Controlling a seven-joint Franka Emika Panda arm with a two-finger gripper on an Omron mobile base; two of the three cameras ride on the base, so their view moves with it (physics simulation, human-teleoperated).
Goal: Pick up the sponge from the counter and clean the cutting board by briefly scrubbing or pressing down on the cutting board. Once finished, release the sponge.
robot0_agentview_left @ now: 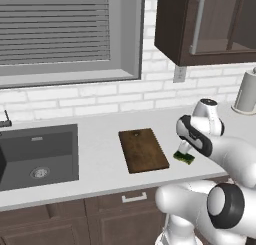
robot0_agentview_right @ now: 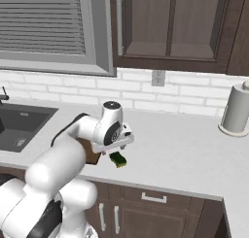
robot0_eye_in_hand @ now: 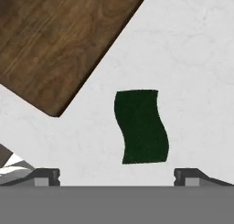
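We see arm bent forward at centre right of left base view, wrist pointing down. Gripper [robot0_eye_in_hand: 117, 177] at bottom of hand view, jaws spread wide apart, fingertips [robot0_eye_in_hand: 45, 176] gripping nothing.

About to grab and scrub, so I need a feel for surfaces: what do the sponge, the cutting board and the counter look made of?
Sponge: probably soft foam, with a matte dark green scouring top and a yellow layer beneath.
Cutting board: wood, dark brown with visible grain and a low sheen.
Counter: smooth light grey-white with faint mottling, possibly stone or laminate; the look leaves it open.
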